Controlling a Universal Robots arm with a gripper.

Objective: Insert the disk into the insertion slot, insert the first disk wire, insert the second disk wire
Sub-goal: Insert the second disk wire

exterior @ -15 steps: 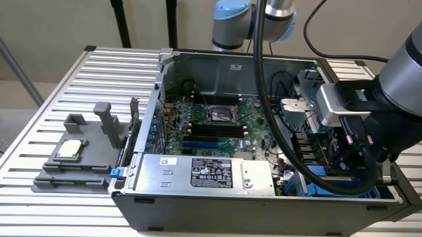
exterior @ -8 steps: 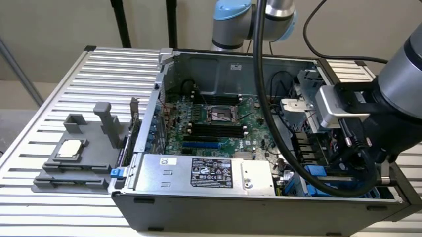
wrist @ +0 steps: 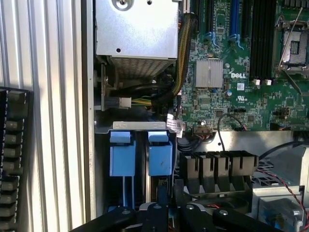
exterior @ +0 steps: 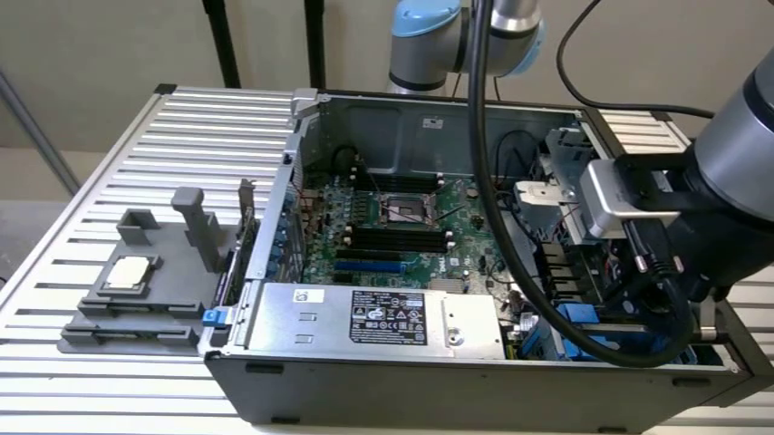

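The insertion slot (wrist: 140,164) is seen in the wrist view as a grey metal bay at the case's edge, with two bright blue tabs (wrist: 122,157) standing side by side in it; a thin upright body between them may be the disk, but that cannot be told for certain. The bay lies directly ahead of the gripper (wrist: 164,205), whose dark fingers (wrist: 155,212) are drawn together to a narrow gap just over the blue tabs, and something thin is most likely held between them. The long axis of the bay and its rails runs straight away from the fingers, toward the silver box (wrist: 137,29) beyond. In the exterior view the gripper (exterior: 629,272) is lowered into the case's corner at that view's right, above blue parts (exterior: 581,317) of the bay, with black cables (exterior: 653,349) looped around it. The motherboard (exterior: 400,227) occupies the middle of the open computer case (exterior: 459,381), which rests on a ribbed metal counter (exterior: 109,163); a grey fixture (exterior: 133,299) sits on that counter at the exterior view's left.
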